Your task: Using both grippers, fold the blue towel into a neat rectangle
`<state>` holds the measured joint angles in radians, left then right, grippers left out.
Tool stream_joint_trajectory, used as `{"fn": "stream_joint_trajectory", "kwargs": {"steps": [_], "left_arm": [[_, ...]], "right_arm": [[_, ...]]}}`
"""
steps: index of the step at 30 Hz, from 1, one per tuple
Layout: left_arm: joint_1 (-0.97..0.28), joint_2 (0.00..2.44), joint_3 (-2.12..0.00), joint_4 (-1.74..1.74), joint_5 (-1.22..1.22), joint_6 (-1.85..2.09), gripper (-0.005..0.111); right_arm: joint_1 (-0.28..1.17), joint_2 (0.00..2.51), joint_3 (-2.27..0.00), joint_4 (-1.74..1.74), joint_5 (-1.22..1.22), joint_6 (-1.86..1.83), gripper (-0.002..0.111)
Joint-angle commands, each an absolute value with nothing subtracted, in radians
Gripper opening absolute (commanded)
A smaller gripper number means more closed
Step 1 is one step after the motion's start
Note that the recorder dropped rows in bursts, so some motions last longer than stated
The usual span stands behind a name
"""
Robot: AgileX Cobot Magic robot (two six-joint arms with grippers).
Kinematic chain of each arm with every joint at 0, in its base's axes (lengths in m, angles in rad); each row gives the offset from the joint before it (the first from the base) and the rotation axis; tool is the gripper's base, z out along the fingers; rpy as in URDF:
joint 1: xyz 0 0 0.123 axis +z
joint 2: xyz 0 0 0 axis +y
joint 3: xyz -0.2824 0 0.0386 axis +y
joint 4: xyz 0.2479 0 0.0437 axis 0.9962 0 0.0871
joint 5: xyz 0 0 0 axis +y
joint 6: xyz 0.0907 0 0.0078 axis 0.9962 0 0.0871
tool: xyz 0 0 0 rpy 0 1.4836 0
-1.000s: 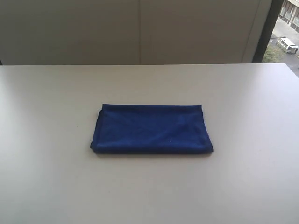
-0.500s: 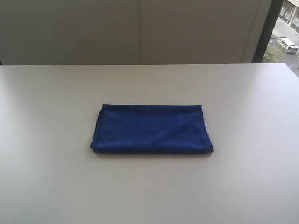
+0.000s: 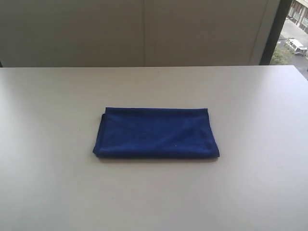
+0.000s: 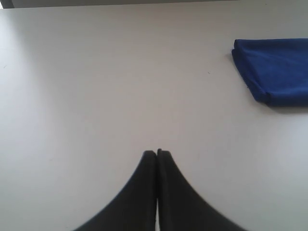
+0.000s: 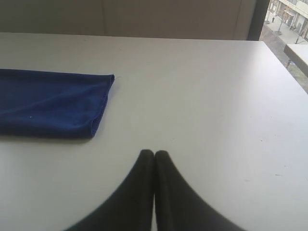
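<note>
The blue towel (image 3: pixel 155 133) is lying folded as a rectangle mid-frame on the table (image 3: pixel 250 96). The left end effector (image 4: pixel 157 153) and right end effector (image 5: pixel 154 153) are sitting pinched together, empty, apart from it.

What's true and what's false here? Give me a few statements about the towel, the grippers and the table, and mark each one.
1. The blue towel lies folded as a rectangle on the table. True.
2. The left gripper is clamped on the towel. False: its jaws are shut on nothing, and it is apart from the towel.
3. The right gripper has its jaws closed. True.
4. A second cloth lies beside the towel. False: there is only one cloth.
5. Both grippers show in the exterior view. False: neither appears there.
</note>
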<state>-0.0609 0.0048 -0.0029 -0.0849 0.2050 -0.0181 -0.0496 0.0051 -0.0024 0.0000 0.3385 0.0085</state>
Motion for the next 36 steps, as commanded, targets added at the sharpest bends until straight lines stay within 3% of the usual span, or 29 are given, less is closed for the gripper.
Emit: {"fn": "stream_joint_trajectory", "kwargs": {"steps": [1, 36], "left_arm": [[-0.06, 0.0, 0.0, -0.095, 0.203, -0.015, 0.0], [-0.06, 0.0, 0.0, -0.044, 0.233, 0.026, 0.0]], "right_arm": [[-0.047, 0.0, 0.0, -0.006, 0.335, 0.0, 0.0], [-0.047, 0.0, 0.0, 0.0, 0.337, 0.0, 0.0]]}}
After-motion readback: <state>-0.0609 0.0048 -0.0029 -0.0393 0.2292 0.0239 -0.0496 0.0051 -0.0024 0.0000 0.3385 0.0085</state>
